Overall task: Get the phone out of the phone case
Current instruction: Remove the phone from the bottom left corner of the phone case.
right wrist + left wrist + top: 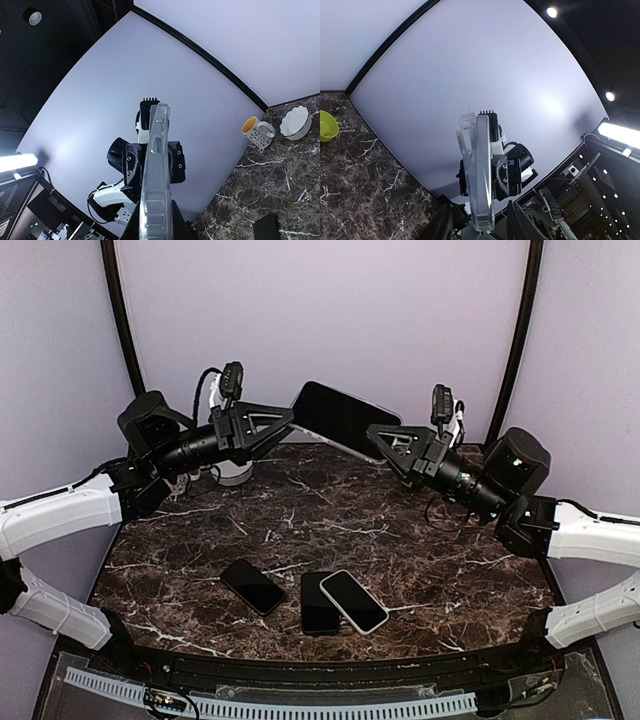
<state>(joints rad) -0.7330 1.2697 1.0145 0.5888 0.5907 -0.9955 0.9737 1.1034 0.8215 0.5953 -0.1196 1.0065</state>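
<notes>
The phone sits in its clear phone case, held tilted in the air above the back of the desk, between the two arms. The right hand is clenched on the case's right end. The left hand is at the other end, its fingers either side of the case's edge with a gap showing on each side — released, not clamped. Near the front of the desk lie three loose phones, two of them touching.
</notes>
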